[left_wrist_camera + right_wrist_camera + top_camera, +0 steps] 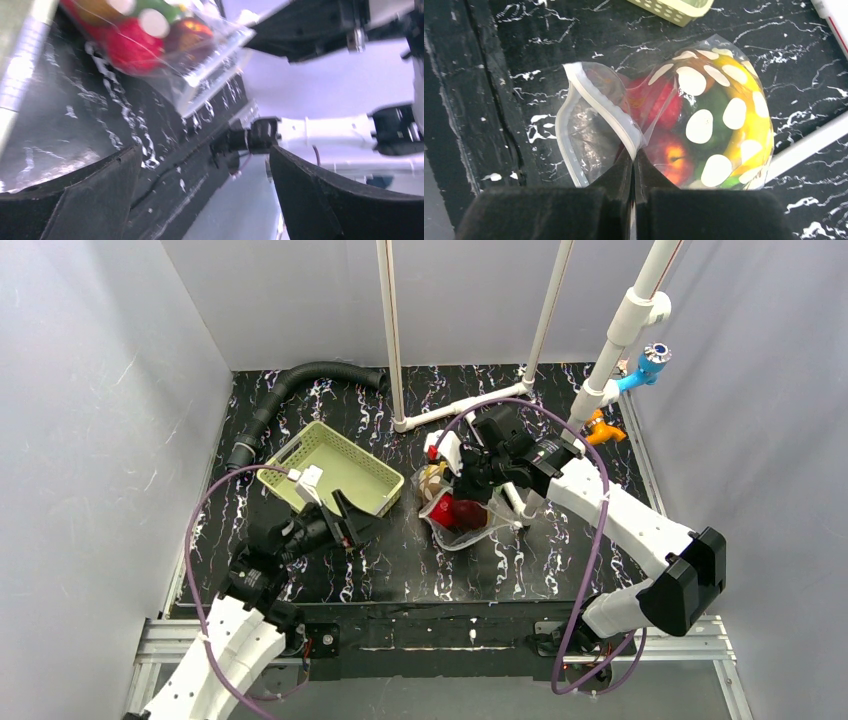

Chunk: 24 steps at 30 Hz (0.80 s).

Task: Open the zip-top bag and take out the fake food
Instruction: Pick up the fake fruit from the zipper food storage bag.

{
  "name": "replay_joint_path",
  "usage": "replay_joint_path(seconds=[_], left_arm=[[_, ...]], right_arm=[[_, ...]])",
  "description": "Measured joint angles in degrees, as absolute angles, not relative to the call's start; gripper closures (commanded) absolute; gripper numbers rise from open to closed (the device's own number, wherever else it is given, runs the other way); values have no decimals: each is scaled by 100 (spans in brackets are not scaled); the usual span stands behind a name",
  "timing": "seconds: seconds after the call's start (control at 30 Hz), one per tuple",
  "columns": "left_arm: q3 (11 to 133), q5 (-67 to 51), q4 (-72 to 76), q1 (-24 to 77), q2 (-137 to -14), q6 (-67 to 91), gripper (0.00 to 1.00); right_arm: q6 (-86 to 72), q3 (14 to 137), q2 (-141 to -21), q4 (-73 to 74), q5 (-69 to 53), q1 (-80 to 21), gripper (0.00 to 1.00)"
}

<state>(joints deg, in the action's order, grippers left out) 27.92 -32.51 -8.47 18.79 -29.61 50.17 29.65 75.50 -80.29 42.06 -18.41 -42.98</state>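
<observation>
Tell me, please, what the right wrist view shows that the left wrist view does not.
Only the right wrist view: the right fingers pinching the bag at its white zip strip. Only the left wrist view: the open left fingers, holding nothing, and the right arm beyond them. Both: the dotted bag of toy food on the black table.

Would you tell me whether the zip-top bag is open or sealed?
Open: in the right wrist view the zip-top bag has its zip lips parted, one pinched by the right gripper; the fake food is inside.
</observation>
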Motion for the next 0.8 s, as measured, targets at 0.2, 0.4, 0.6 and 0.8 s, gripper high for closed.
replay_joint_path(seconds=[0.2, 0.4, 0.6, 0.8], left_arm=[[2718, -2600, -252, 3481, -3052, 5284, 4], [2425, -1310, 880, 4648, -3645, 4954, 4], [2432, 416, 1566, 5981, -4440, 4250, 4], [2469, 961, 2014, 6337, -4862, 3918, 4]], right_arm=[[2770, 7566, -8029, 4145, -2237, -4292, 99], [2556, 7594, -7955, 4145, -2768, -4097, 99], [2397, 7592, -7872, 4132, -3199, -3859, 99], [2394, 7592, -7894, 4134, -3354, -3859, 99]])
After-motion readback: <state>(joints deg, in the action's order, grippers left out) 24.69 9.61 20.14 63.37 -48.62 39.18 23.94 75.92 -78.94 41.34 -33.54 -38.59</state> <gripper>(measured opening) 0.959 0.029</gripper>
